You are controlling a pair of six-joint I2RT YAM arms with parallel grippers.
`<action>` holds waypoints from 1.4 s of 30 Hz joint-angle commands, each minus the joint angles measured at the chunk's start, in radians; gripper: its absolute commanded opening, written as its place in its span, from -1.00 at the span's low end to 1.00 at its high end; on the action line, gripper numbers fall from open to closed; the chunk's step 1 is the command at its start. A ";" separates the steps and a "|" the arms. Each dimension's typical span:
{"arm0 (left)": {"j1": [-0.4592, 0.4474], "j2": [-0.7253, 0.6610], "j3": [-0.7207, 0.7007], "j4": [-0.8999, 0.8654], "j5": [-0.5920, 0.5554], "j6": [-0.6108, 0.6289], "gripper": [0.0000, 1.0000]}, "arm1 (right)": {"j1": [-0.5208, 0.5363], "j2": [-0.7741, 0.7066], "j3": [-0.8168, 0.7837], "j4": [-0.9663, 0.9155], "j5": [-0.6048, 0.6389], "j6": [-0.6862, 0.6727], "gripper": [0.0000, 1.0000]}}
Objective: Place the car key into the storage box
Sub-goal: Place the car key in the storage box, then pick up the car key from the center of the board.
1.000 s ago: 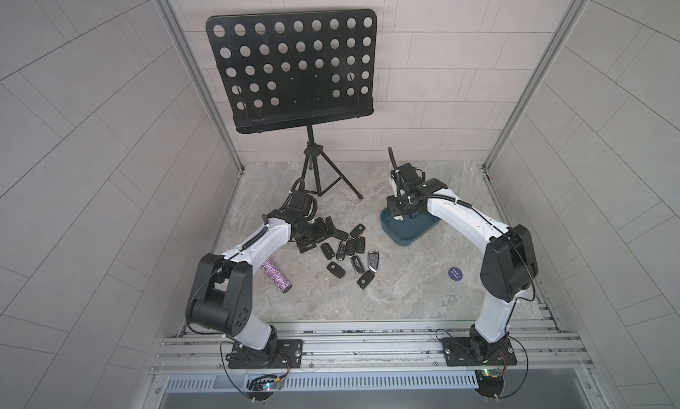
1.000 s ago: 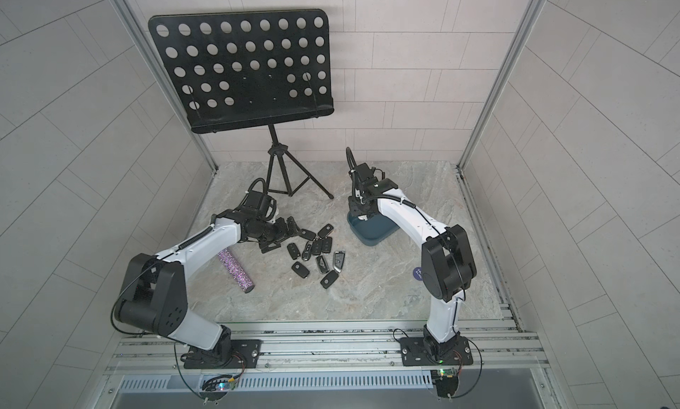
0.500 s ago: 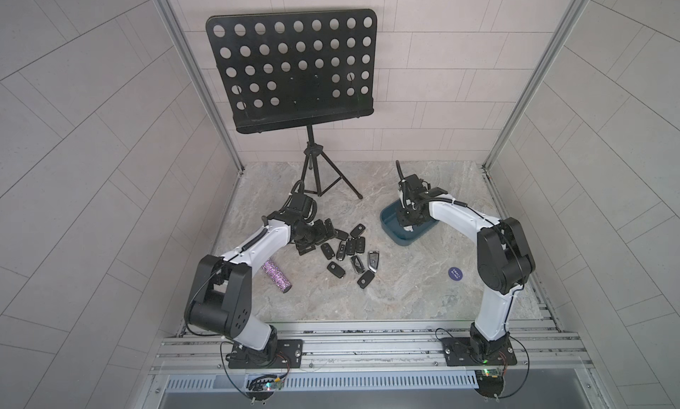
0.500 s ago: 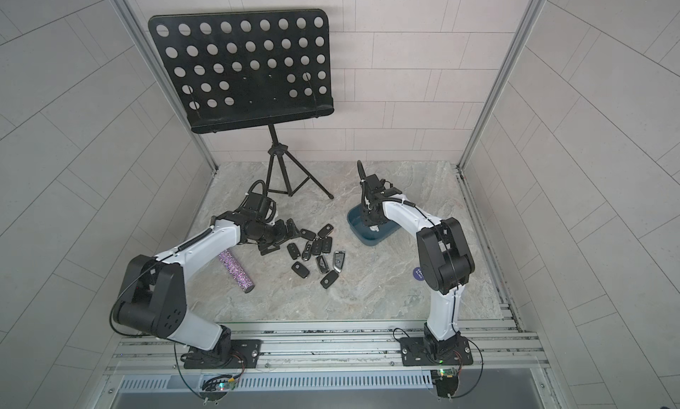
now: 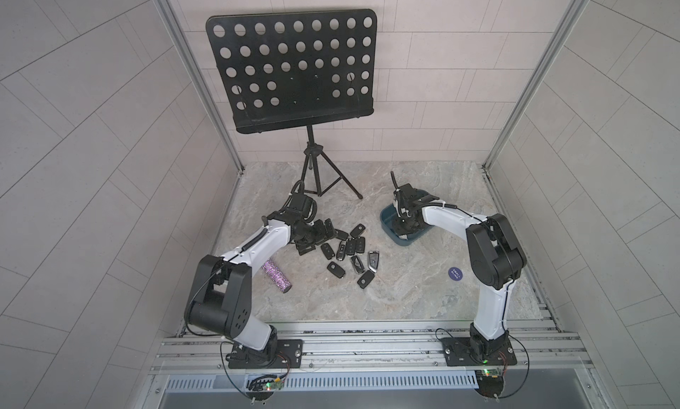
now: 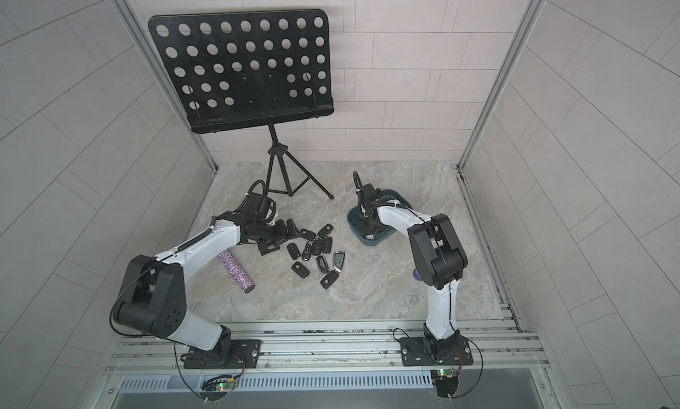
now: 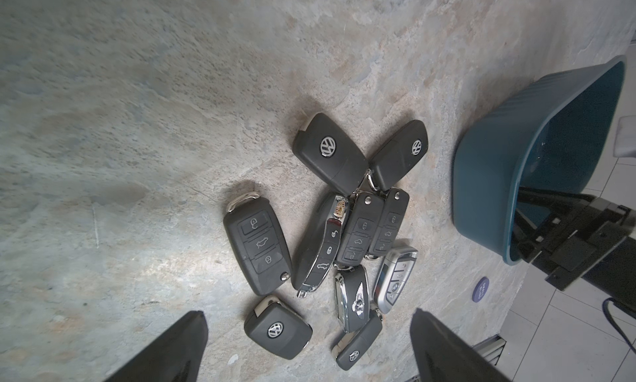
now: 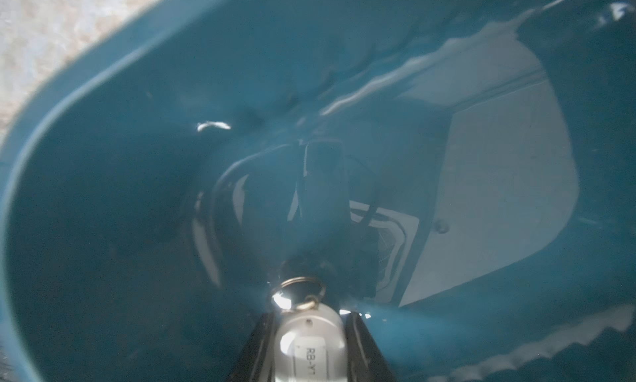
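The storage box (image 5: 387, 219) (image 6: 354, 219), a dark teal tub, sits at the right of the stone floor. My right gripper (image 5: 403, 229) (image 6: 368, 229) reaches down inside it. In the right wrist view that gripper (image 8: 309, 319) is shut on a white car key (image 8: 311, 344) with a metal ring, close above the box's glossy bottom (image 8: 103, 198). Several black and silver car keys (image 5: 349, 252) (image 7: 344, 232) lie in a loose pile left of the box (image 7: 481, 177). My left gripper (image 5: 314, 236) (image 7: 308, 313) hovers open at the pile's left edge, holding nothing.
A black perforated music stand (image 5: 290, 68) on a tripod (image 5: 316, 175) stands at the back. A purple glitter cylinder (image 5: 276, 276) lies by my left arm. A round blue sticker (image 5: 455, 273) is on the floor near my right arm. Tiled walls close in both sides.
My right gripper has gone down into the storage box with the white key, and its elbow has swung forward. The left arm has hardly moved.
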 commanded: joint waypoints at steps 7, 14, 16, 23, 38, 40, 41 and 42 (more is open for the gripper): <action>-0.006 -0.025 -0.023 -0.021 -0.014 0.010 1.00 | 0.048 0.045 0.019 -0.007 -0.011 0.054 -0.36; -0.006 -0.042 -0.029 -0.027 -0.022 0.010 1.00 | 0.051 0.039 0.031 -0.017 0.001 0.061 -0.11; -0.006 -0.043 -0.029 -0.029 -0.021 0.011 1.00 | 0.051 0.028 0.036 -0.024 0.006 0.061 -0.03; -0.007 -0.041 -0.017 -0.033 -0.023 0.011 1.00 | 0.050 -0.046 0.054 -0.058 0.022 0.059 0.11; -0.006 -0.083 -0.057 -0.027 -0.043 0.007 1.00 | 0.082 -0.271 -0.021 -0.101 -0.045 0.096 0.30; -0.006 -0.095 -0.072 -0.023 -0.050 0.006 1.00 | 0.107 -0.300 -0.048 -0.099 -0.049 0.092 0.31; -0.006 -0.099 -0.081 -0.022 -0.053 0.006 1.00 | 0.123 -0.313 -0.060 -0.099 -0.048 0.091 0.31; -0.006 -0.104 -0.088 -0.021 -0.056 0.004 1.00 | 0.139 -0.324 -0.071 -0.099 -0.048 0.091 0.31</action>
